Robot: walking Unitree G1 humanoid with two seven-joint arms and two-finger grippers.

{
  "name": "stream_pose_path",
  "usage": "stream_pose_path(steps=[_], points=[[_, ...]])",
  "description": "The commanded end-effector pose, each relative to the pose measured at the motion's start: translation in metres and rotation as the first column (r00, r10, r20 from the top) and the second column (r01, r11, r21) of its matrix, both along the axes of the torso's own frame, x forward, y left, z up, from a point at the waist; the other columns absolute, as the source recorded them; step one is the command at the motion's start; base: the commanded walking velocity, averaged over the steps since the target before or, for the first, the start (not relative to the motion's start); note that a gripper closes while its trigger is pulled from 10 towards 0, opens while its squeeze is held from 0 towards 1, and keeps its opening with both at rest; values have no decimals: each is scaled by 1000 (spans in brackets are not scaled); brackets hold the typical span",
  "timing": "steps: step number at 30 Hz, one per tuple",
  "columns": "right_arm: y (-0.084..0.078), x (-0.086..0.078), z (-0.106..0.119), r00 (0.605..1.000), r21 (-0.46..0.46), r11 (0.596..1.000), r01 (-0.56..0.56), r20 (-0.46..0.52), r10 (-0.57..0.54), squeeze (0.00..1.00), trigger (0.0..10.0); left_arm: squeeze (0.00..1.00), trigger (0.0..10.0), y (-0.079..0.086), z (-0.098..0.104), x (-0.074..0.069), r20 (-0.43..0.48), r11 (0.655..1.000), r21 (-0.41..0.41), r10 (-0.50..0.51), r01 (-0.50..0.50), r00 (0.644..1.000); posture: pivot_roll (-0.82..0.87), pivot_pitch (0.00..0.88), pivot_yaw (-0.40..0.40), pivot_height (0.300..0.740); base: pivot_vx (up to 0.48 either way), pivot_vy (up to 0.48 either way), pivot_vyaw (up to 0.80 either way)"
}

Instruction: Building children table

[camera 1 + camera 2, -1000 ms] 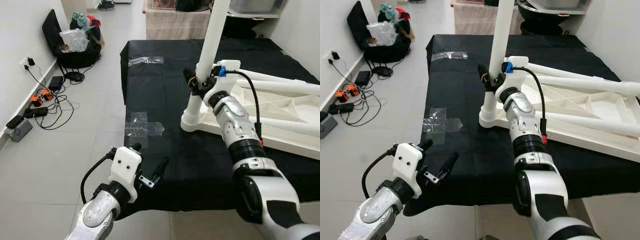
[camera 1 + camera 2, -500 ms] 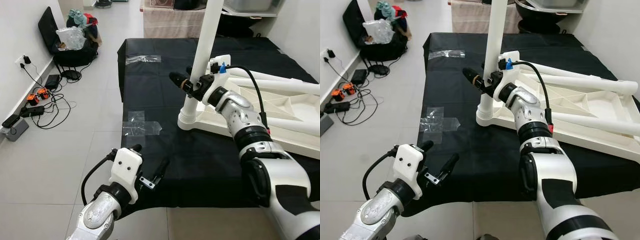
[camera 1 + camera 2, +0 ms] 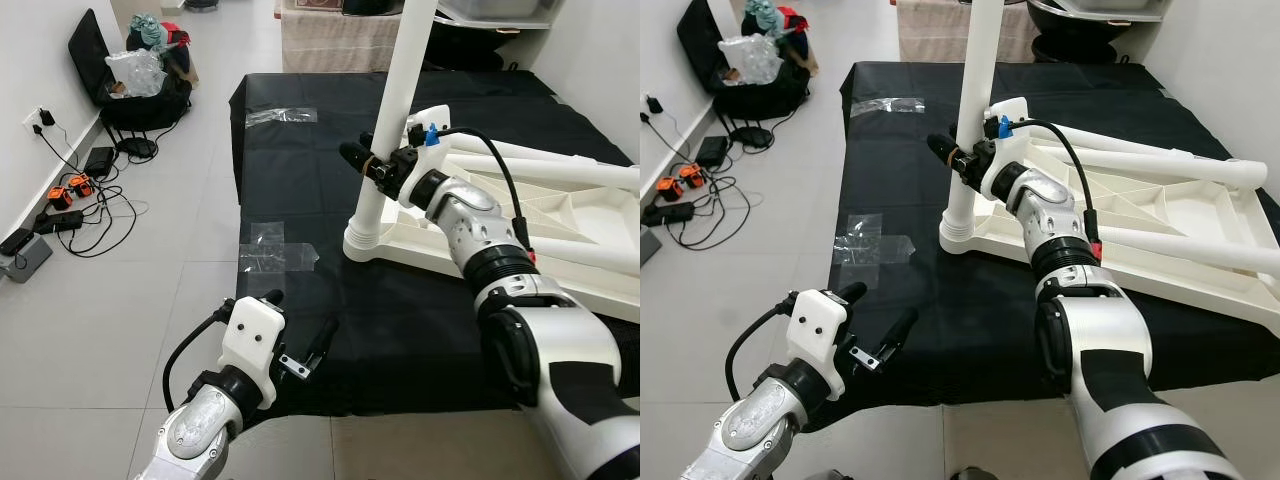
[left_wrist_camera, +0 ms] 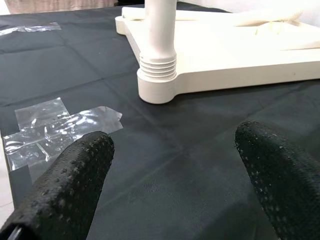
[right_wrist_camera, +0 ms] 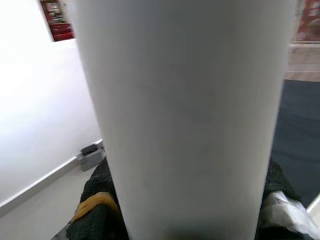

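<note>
The white table top (image 3: 590,215) lies upside down on a black cloth (image 3: 300,190). One white leg (image 3: 395,90) stands upright in its near-left corner socket (image 4: 157,85). My right gripper (image 3: 368,162) is shut on that leg about a third of the way up, one finger on each side; in the right wrist view the leg (image 5: 185,115) sits close between the fingers. Three more white legs (image 3: 1160,165) lie across the underside. My left gripper (image 3: 298,315) hovers open and empty low over the cloth's near edge, well short of the table's corner.
Patches of clear tape (image 3: 275,258) stick to the cloth near its left edge. On the floor to the left are cables and a power strip (image 3: 70,200) and a black bag with plastic (image 3: 135,85). A low cabinet (image 3: 340,40) stands behind the cloth.
My right wrist has rolled around the upright leg, so its finger now points left instead of up. The view has shifted slightly. The left gripper stays in place.
</note>
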State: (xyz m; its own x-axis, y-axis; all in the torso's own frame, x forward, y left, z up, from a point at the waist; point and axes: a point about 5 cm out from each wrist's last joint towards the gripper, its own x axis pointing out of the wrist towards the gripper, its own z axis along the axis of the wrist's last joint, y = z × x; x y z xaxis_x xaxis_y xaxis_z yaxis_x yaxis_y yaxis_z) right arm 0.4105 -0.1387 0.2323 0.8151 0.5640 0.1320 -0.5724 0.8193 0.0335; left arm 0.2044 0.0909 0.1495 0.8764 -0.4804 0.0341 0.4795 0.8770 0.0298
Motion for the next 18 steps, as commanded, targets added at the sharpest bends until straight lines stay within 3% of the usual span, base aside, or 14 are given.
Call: stream_pose_path(steps=[1, 4, 8, 9, 10, 11, 12, 13, 17, 18], points=[[1, 1, -4, 994, 21, 994, 109, 10, -109, 0, 0, 0, 10000, 0, 1, 2, 15, 1000, -3, 5, -5, 1000, 100, 50, -89, 740, 0, 0, 0], [-8, 2, -19, 908, -1, 908, 418, -19, -418, 0, 0, 0, 10000, 1, 2, 5, 21, 1000, 0, 9, -9, 1000, 87, 48, -78, 740, 0, 0, 0], [-9, 1, -22, 879, -23, 879, 477, -7, -477, 0, 0, 0, 10000, 1, 2, 5, 21, 1000, 1, 8, -8, 1000, 87, 48, -78, 740, 0, 0, 0], [0, -12, -27, 762, 17, 762, 647, -17, -647, 0, 0, 0, 10000, -2, 2, 6, 24, 1000, 1, 1, -1, 1000, 83, 46, -78, 740, 0, 0, 0], [0, -12, -27, 762, 17, 762, 647, -17, -647, 0, 0, 0, 10000, -2, 2, 6, 24, 1000, 1, 1, -1, 1000, 83, 46, -78, 740, 0, 0, 0], [3, -19, -28, 711, 36, 710, 704, -26, -703, 0, 0, 0, 10000, -3, 2, 7, 25, 1000, 1, -1, 1, 1000, 83, 46, -78, 740, 0, 0, 0], [3, -19, -28, 711, 36, 710, 704, -26, -703, 0, 0, 0, 10000, -3, 2, 7, 25, 1000, 1, -1, 1, 1000, 83, 46, -78, 740, 0, 0, 0], [19, -29, -30, 674, 56, 672, 738, -83, -734, 0, 0, 0, 10000, -4, 3, 7, 27, 1000, -1, -3, 3, 1000, 84, 46, -82, 740, 0, 0, 0], [25, -31, -31, 672, 60, 670, 740, -106, -733, 0, 0, 0, 10000, -4, 3, 7, 27, 1000, -1, -3, 3, 1000, 84, 46, -82, 740, 0, 0, 0], [35, -32, -31, 674, 54, 673, 737, -130, -727, 0, 0, 0, 10000, -4, 3, 6, 27, 1000, -2, -2, 2, 1000, 85, 47, -84, 740, 0, 0, 0]])
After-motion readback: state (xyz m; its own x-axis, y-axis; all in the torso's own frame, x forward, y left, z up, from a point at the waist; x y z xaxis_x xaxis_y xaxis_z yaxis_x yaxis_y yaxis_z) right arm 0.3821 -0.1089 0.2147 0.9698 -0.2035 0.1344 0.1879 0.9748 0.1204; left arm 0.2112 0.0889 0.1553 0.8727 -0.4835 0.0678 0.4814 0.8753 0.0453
